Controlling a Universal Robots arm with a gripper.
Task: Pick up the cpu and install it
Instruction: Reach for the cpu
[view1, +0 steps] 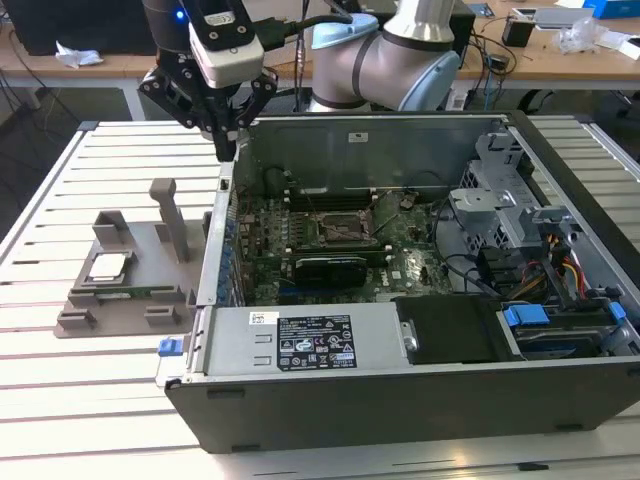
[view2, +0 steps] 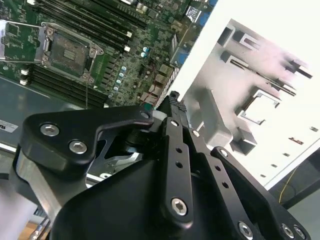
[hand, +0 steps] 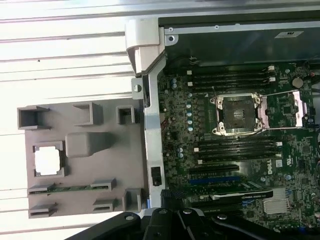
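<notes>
One tool (view1: 228, 148), fingers clenched together on nothing, above the side wall of one open computer case (view1: 400, 400). One cpu (view1: 107, 266) sits below the tool and well apart from it, in one grey holder tray (view1: 130, 300) on the worktop (view1: 60, 380). One socket (view1: 340, 228) lies on the tool's other side.

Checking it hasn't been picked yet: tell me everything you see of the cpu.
The cpu is a small flat square with a pale silvery metal top, lying level in a recess of the grey tray, beside the open computer case. Only the tray touches it; the end effector is up by the case's edge.
</notes>
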